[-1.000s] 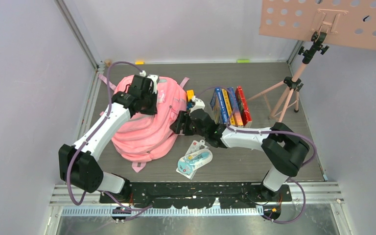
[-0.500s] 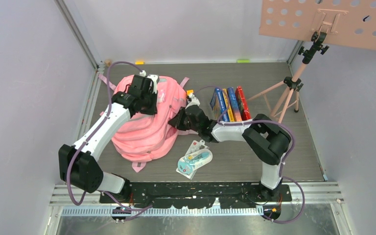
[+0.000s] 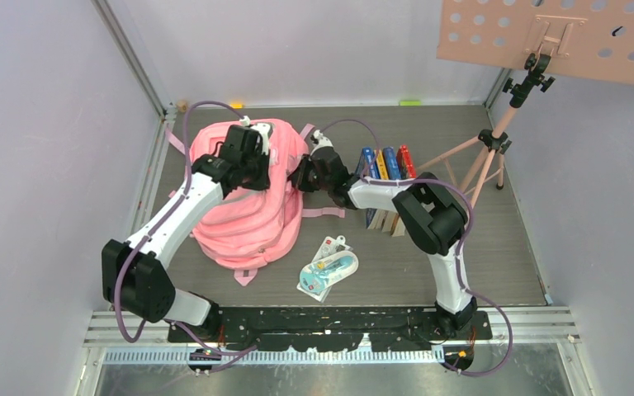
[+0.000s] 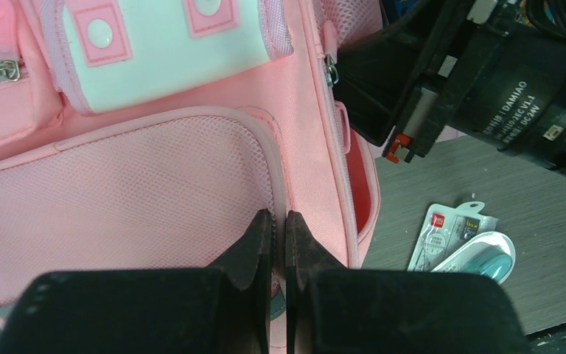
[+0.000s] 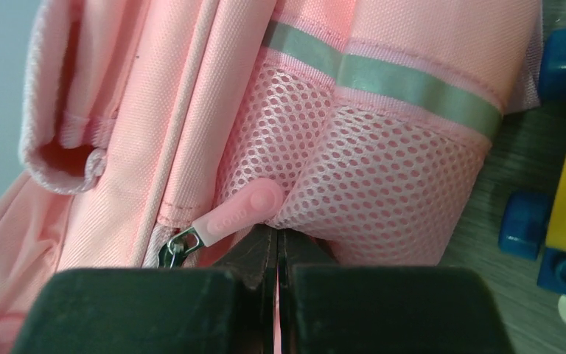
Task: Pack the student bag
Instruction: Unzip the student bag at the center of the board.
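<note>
Student bag (image 3: pixel 243 219) lay on bench (image 3: pixel 483 247), left of centre, toward far edge. Left hand (image 4: pixel 278 230) pinched narrow on piping of front mesh pocket. Right hand (image 5: pixel 276 243) closed tight at side mesh, tips just under zipper pull (image 5: pixel 239 214); couldn't tell if tab itself was caught. Judged: anchor with left, draw right straight along zip track, low and slow. Risk: mesh snag, bag dragging into books (image 3: pixel 386 162).

Pale lavender walls (image 3: pixel 314 49) close in a dark grey wood-grain surface (image 3: pixel 512 247), with an aluminium post (image 3: pixel 128 54) running up the back-left corner. At the back right, a pink perforated music stand (image 3: pixel 578 37) sits on a tripod (image 3: pixel 493 139). The light is even and soft.
</note>
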